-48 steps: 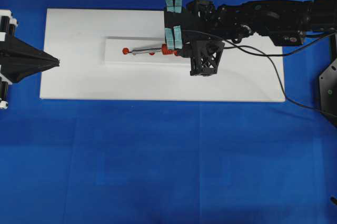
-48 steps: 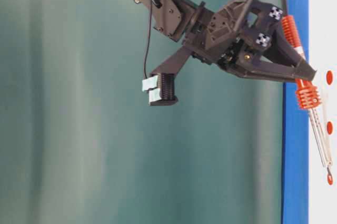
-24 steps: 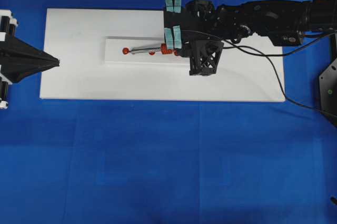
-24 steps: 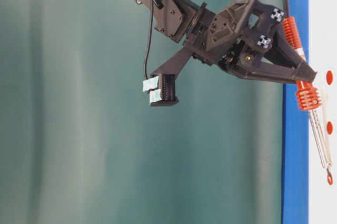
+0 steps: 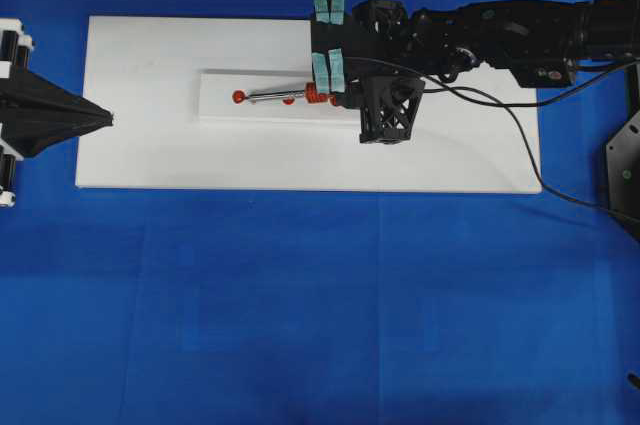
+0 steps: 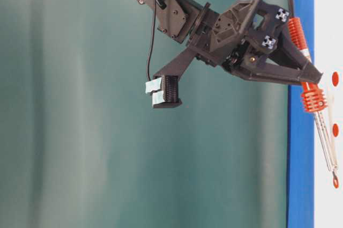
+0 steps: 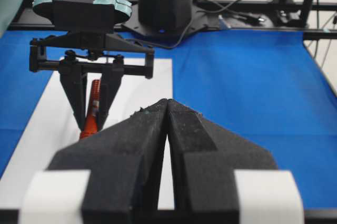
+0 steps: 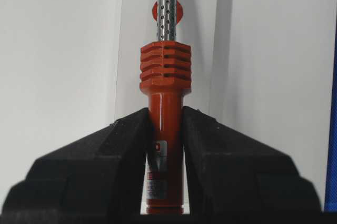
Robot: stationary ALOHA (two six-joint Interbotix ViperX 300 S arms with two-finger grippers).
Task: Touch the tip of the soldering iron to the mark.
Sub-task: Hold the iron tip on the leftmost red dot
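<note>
One soldering iron (image 5: 290, 96), clamped by its red-orange handle in the right gripper (image 8: 166, 129), lay low along a raised white strip (image 5: 220, 110) on the white board (image 5: 150, 145). The tip (image 5: 243, 97) sat at the leftmost red mark (image 5: 238, 97); contact could not be confirmed. Left gripper (image 7: 167, 145): clenched, empty, parked at the board's edge. Handling advice: lower gently, hold the grip firm, avoid dragging the tip sideways.

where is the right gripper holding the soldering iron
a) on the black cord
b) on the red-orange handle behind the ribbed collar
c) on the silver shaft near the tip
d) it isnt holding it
b: the right gripper is shut on the soldering iron, its fingers clamping the red-orange handle just behind the ribbed collar, with the silver shaft free ahead.
</note>
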